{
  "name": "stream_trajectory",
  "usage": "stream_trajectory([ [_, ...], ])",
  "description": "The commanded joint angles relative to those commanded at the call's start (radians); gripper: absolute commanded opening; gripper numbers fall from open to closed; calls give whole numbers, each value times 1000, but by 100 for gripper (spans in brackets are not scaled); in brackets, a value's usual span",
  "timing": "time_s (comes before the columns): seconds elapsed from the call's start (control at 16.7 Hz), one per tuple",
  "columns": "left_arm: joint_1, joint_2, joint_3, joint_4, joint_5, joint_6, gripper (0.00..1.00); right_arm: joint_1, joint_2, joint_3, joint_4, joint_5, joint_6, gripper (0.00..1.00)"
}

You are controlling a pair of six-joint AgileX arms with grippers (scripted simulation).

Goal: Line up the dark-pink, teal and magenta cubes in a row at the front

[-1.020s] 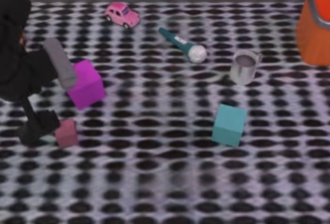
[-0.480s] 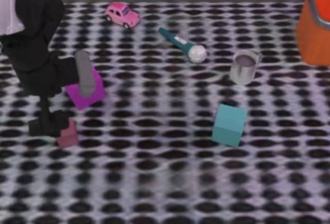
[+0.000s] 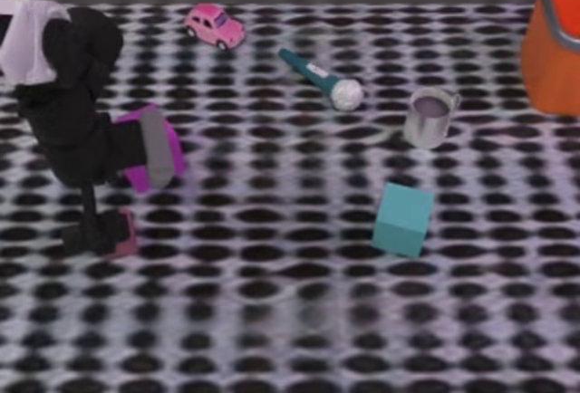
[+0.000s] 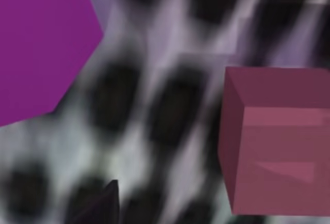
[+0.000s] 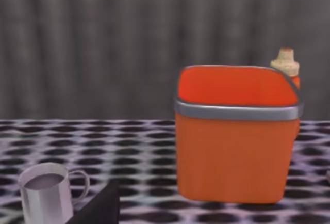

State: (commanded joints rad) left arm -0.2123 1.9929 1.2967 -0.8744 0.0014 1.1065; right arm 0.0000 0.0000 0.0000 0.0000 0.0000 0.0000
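Matte cubes (image 3: 403, 220); shiny metal mug (image 3: 429, 118)

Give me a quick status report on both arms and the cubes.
Left gripper down at dark-pink cube, magenta cube beside. Right arm out of top view. Teal cube alone, right of centre.

No readable text, label, brand, number or sign anywhere on the table. Plain, unmarked faces on the magenta cube (image 3: 174, 150), teal cube (image 3: 403, 219) and dark-pink cube (image 4: 276, 141); nothing legible on the orange bin (image 5: 236, 133), metal mug (image 3: 429, 118) or pink toy car (image 3: 215, 26).
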Motion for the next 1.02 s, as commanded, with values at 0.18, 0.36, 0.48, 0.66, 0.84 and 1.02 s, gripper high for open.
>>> stream_trajectory([
  [0.18, 0, 66, -62, 137, 0, 0, 100, 0, 0, 0, 0, 0, 0, 100],
  [0.36, 0, 106, -97, 204, 1, 2, 100, 0, 0, 0, 0, 0, 0, 100],
  [0.48, 0, 108, -98, 205, 1, 2, 100, 0, 0, 0, 0, 0, 0, 100],
  [0.66, 0, 108, -98, 205, 1, 2, 92, 0, 0, 0, 0, 0, 0, 100],
  [0.84, 0, 108, -98, 205, 1, 2, 70, 0, 0, 0, 0, 0, 0, 100],
  [1.02, 0, 108, -98, 205, 1, 2, 47, 0, 0, 0, 0, 0, 0, 100],
])
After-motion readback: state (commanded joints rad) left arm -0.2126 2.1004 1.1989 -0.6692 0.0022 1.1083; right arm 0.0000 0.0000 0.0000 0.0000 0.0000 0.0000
